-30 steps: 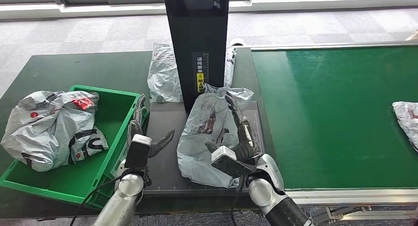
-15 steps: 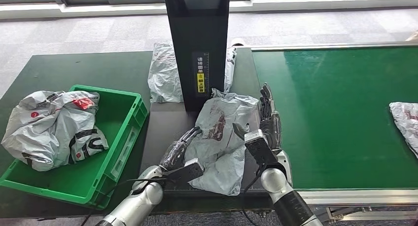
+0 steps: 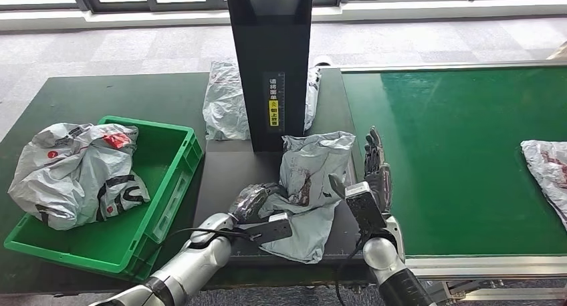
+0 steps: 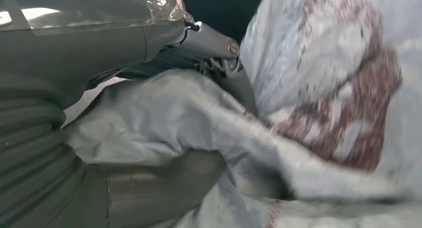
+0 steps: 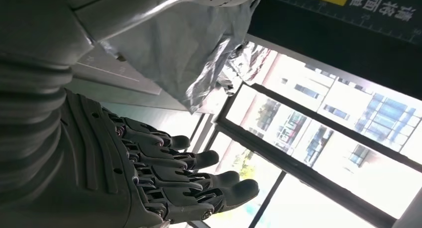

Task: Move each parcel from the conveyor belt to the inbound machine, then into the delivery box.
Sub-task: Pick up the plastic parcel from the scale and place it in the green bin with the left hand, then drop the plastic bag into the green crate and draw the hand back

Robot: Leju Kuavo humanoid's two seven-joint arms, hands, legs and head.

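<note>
Left fingers (image 3: 253, 198) around grey parcel (image 3: 309, 179)

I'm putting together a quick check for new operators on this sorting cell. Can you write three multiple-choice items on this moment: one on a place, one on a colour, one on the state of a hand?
1. Where does the parcel that the left hand grips lie?
A. on the dark platform of the inbound machine
B. inside the crate
C. far out on the conveyor belt

2. What colour is the crate beside the platform?
A. blue
B. green
C. red

3. How is the right hand?
A. closed around a parcel
B. pressed flat on the crate
C. open, its fingers spread, holding nothing

Answers:
1 A: the grey bag rests on the platform at the foot of the black column.
2 B: its walls are bright green.
3 C: the right wrist view shows the fingers apart and empty, beside the bag.
</note>
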